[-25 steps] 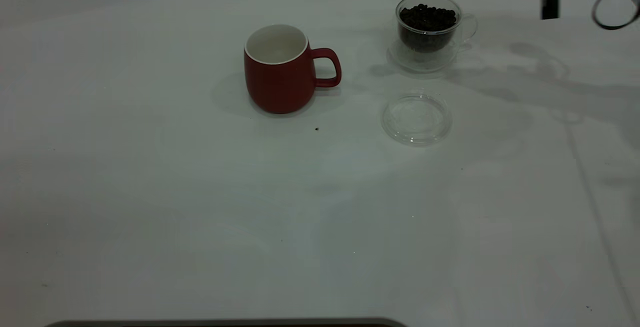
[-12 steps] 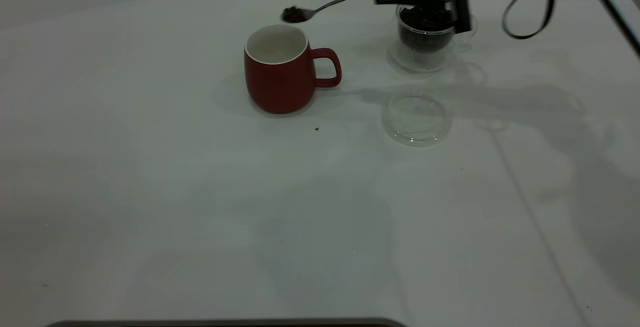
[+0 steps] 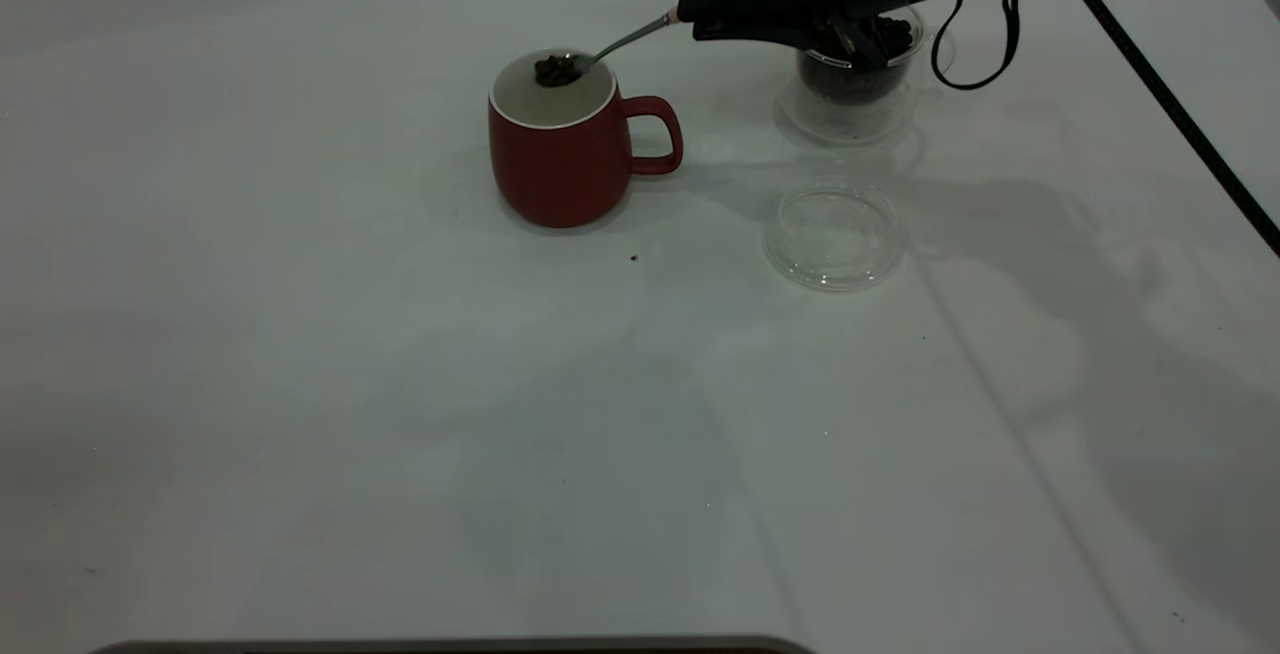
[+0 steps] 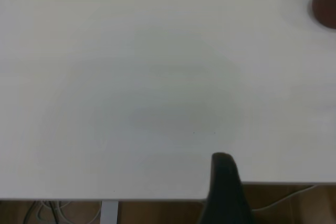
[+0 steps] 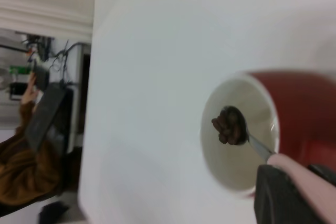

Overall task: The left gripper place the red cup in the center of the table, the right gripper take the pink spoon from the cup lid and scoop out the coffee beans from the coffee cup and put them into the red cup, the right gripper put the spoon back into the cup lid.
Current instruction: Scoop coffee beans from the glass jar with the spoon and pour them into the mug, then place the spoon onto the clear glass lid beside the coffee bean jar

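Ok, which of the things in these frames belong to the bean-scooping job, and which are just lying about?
Part of the job:
- right gripper, holding the pink spoon
- coffee beans on the spoon
- red cup
- coffee cup
- cup lid, empty
- left gripper, back at the table edge

Lying about:
- a dark speck near the red cup

The exterior camera stands off the worktop (image 3: pixel 400 434), looking down across it from a moderate height, with the mug (image 3: pixel 560 149) at upper centre of its frame and the right arm coming in from the upper right. The left wrist camera sits back at a worktop edge, far off; the mug (image 4: pixel 325 6) is only a sliver in its upper right corner. The right wrist camera looks at a slant into the mug (image 5: pixel 294 108), close.
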### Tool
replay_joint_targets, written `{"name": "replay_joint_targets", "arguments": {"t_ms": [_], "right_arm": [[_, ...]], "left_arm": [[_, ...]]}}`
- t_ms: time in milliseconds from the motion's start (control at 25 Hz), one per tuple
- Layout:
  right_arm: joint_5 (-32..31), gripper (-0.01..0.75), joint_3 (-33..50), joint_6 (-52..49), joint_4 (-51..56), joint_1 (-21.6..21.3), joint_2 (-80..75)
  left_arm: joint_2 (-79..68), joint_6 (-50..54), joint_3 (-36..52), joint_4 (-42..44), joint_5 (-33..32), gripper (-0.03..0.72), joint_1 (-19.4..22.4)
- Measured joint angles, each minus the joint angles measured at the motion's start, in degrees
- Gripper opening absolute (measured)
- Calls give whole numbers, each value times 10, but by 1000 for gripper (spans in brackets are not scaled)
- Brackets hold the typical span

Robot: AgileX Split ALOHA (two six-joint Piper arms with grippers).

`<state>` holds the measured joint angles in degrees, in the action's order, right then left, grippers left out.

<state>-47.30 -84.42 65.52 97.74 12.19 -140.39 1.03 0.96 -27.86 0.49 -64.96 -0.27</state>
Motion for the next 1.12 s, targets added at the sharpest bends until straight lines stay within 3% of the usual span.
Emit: {"name": "replay_joint_targets", "arguments": {"t_ms": [240, 520, 1120], "right_arm": [[9, 96, 0, 155, 18, 4, 1], [10, 96, 0, 257, -13, 9, 28], [-19, 96, 0, 230, -129, 8, 103]], "left_arm": [[0, 0, 0, 0, 0, 587, 0], [0, 0, 0, 0, 0, 587, 0], [0, 2, 0, 0, 0, 587, 0]]}}
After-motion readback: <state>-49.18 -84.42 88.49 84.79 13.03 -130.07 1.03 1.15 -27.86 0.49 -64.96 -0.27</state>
